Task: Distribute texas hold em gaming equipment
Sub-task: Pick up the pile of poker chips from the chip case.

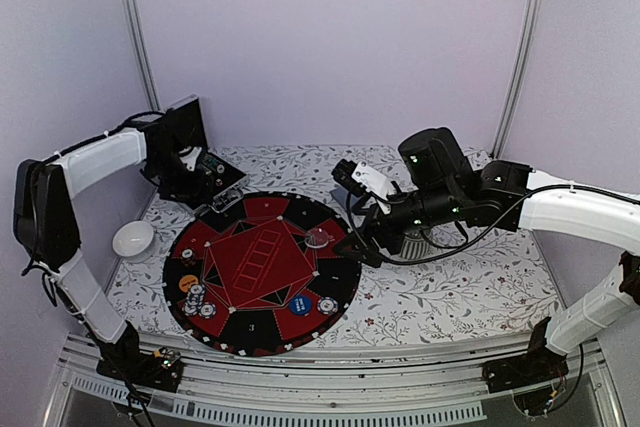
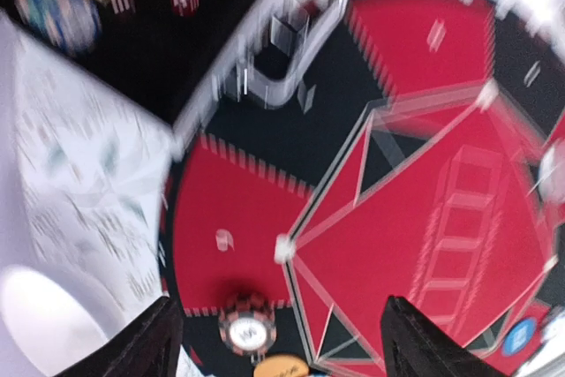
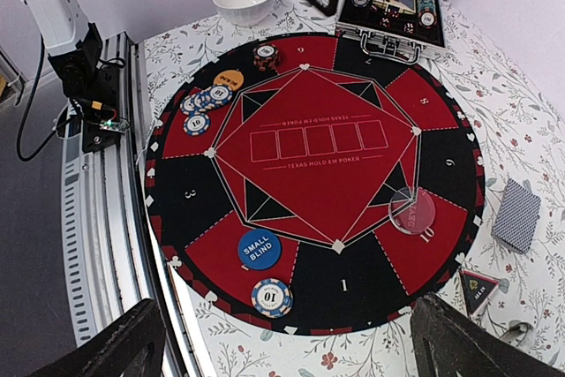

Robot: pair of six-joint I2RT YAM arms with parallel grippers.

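Observation:
The round red and black poker mat holds a blue "small blind" disc, a blue 10 chip, a clear disc, an orange disc, several blue chips and a red-black chip. A grey-blue card deck lies on the cloth beside the mat. My right gripper is open and empty, above the mat's edge near the 10 chip. My left gripper is open and empty, above the mat beside the black case. Its view is blurred and shows the red-black chip.
The open case holds more chips. A white bowl stands left of the mat. A ribbed silver cup stands behind my right arm. A small black triangular piece lies on the flowered cloth near the deck.

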